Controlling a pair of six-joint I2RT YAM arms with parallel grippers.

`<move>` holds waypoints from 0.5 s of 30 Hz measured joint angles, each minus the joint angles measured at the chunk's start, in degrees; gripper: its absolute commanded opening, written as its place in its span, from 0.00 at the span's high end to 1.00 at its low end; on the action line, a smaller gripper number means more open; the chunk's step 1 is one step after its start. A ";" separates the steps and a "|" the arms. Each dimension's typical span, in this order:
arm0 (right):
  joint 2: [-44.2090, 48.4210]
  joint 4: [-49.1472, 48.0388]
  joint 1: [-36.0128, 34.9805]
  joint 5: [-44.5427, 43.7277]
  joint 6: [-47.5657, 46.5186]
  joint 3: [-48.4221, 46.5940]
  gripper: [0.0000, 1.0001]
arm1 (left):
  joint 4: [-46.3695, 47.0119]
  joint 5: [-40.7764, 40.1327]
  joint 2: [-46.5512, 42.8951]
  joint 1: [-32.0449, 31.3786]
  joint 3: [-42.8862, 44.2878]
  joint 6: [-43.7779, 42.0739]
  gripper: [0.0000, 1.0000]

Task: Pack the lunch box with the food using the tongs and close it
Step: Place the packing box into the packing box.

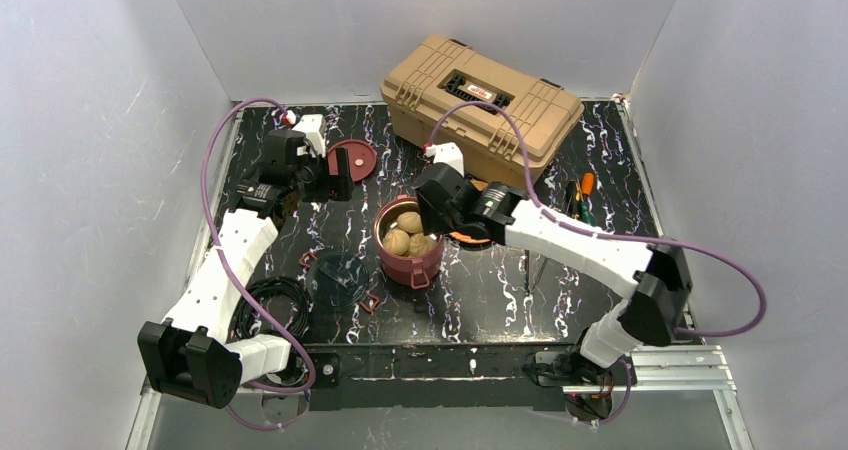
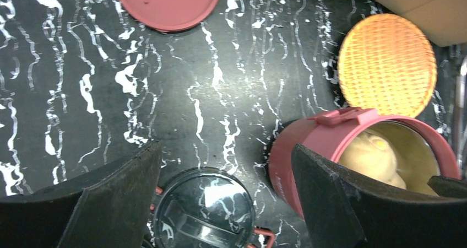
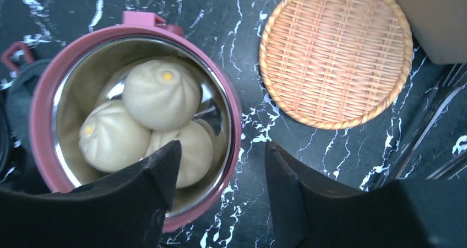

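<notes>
Maroon round steel-lined lunch box [image 1: 410, 265] stands open at mid-table. To the left, the left gripper [image 2: 226, 149] hangs spread wide and empty. The flat maroon lid [image 1: 352, 158] beside it looks thin and stiff, best pinched at its edge. Pale beige round buns [image 3: 159, 93] in the bowl look soft and light, so they want a gentle squeeze. Over its rim the right gripper [image 3: 223, 146] is parted and holds nothing. Further right, the slim dark metal tongs [image 1: 529, 270] are hard to make out. No orange or red chunks show, and anything beneath the buns is hidden.
</notes>
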State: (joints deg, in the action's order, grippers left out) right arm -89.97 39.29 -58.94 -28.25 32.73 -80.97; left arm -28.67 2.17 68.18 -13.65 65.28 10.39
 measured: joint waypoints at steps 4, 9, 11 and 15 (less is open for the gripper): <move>7.34 -3.23 -0.02 2.71 -1.73 4.04 0.23 | 0.76 4.83 0.00 0.00 0.00 1.25 0.14; 18.49 -7.65 -0.02 8.39 -3.06 13.84 0.14 | 2.75 10.40 0.02 0.00 -0.13 2.60 0.14; 22.97 -9.66 -0.07 11.87 -3.06 19.28 0.12 | 3.10 11.89 0.20 0.00 -0.13 2.95 0.14; 28.96 -15.12 -0.07 20.15 -2.56 29.40 0.13 | 3.37 13.66 1.49 0.00 -0.13 3.34 0.14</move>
State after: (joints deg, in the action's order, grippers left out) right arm -61.01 24.16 -59.00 -8.10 30.17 -51.57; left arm -25.30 15.84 69.67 -13.65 65.14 13.74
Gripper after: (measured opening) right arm 0.876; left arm 0.857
